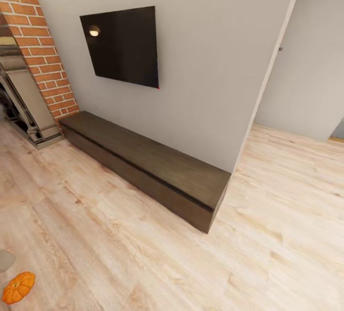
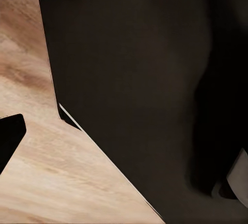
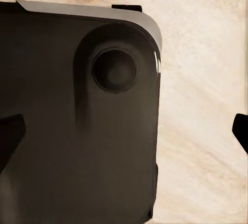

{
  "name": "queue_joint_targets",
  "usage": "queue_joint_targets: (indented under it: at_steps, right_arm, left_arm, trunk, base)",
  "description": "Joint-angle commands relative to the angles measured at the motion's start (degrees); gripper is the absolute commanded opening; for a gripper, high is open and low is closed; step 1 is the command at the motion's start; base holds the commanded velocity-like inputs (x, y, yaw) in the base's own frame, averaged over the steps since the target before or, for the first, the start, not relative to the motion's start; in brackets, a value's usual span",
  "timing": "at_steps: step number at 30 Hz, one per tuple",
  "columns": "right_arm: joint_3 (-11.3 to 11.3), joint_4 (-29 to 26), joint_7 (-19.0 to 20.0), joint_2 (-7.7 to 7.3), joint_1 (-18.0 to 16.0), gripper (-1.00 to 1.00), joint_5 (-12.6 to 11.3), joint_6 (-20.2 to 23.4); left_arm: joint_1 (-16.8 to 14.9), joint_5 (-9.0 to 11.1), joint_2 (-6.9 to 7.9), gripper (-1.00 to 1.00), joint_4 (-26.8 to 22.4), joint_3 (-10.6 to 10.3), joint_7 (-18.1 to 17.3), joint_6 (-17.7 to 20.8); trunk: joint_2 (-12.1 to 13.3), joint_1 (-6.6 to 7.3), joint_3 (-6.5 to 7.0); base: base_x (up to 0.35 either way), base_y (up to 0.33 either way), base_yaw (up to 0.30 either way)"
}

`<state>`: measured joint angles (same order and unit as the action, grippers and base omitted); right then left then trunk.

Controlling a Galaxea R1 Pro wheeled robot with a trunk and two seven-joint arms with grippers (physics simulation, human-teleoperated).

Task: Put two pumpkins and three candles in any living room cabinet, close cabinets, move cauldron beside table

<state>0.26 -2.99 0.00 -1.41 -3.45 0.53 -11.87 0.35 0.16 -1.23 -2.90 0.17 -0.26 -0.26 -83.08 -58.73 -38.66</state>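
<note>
1. From the head camera I see the long, low, dark-brown cabinet against the grey wall. All its fronts look closed.
2. A black TV hangs on the wall above it, and the brick fireplace stands at the cabinet's left end.
3. One orange pumpkin lies on the wood floor, well apart from the cabinet, near my left side.
4. My left wrist camera shows a big dark body part over the floor, and one dark fingertip. I cannot tell if this gripper is spread or pressed together.
5. My right wrist camera shows dark fingertips at both edges, far apart, holding nothing.
</note>
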Motion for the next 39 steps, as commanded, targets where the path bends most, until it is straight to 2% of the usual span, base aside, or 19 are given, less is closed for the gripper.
queue_joint_targets:
  at_steps: [1, 12, 26, 39]
  right_arm:
    - [0.0, 0.0, 0.0, 0.0, -0.03, 1.0, 0.0, 0.0]
    - [0.0, 0.0, 0.0, 0.0, 0.01, 1.0, 0.0, 0.0]
    - [0.0, 0.0, -0.01, 0.09, -0.01, 1.0, 0.0, -0.09]
    - [0.0, 0.0, -0.07, 0.09, 0.01, 1.0, 0.0, -0.09]
  left_arm:
    - [0.0, -0.01, 0.0, 1.0, 0.0, 0.0, 0.0, 0.0]
    - [0.0, 0.0, 0.0, 1.0, 0.0, 0.0, 0.0, 0.0]
    - [0.0, -0.03, 0.0, 1.0, 0.0, -0.02, 0.0, 0.0]
    - [0.0, -0.07, 0.0, 1.0, 0.0, -0.09, 0.0, -0.02]
  trunk:
    - [0.0, 0.0, 0.0]
    - [0.0, 0.0, 0.06]
    - [0.0, 0.0, 0.89]
    - [0.0, 0.0, 1.7]
  base:
    - [0.077, -0.1, 0.288]
    - [0.016, -0.088, 0.286]
    - [0.008, -0.08, 0.237]
    - [0.199, -0.209, 0.233]
